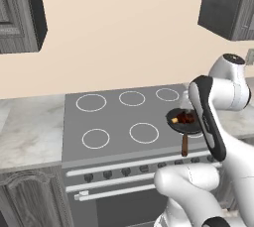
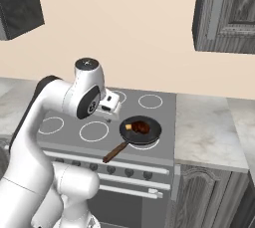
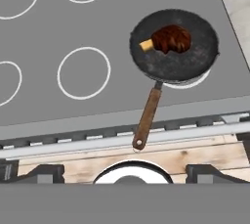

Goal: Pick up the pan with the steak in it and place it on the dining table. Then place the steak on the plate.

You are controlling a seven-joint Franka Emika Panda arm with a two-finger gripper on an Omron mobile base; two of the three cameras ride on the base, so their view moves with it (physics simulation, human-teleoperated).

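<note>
Dark grey stovetop [image 3: 97,100] lies under your gripper [image 3: 125,171], whose jaws are spread wide above the front edge, ready for the pan [image 3: 174,44] just ahead and right, steak [image 3: 169,38] inside, its handle [image 3: 147,115] angled back for grasping.

White glossy arm [image 1: 218,171], rounded tube segments, bulbous at the joints. Dark grey/black bands sit between segments; a long black strip [image 1: 207,117] runs along one link, seen in the left base view. Top joint has a flat round pale cap [image 2: 86,63] with a dark ring around it. Round dark disc [image 2: 92,106] with small markings on the side of that same joint housing. Just beside that housing, a small white boxy hand block [image 2: 109,101] with a dark recess. Fingers [image 3: 34,173]: two small dark blocky tips, set wide apart. No cables or screws visible.
</note>
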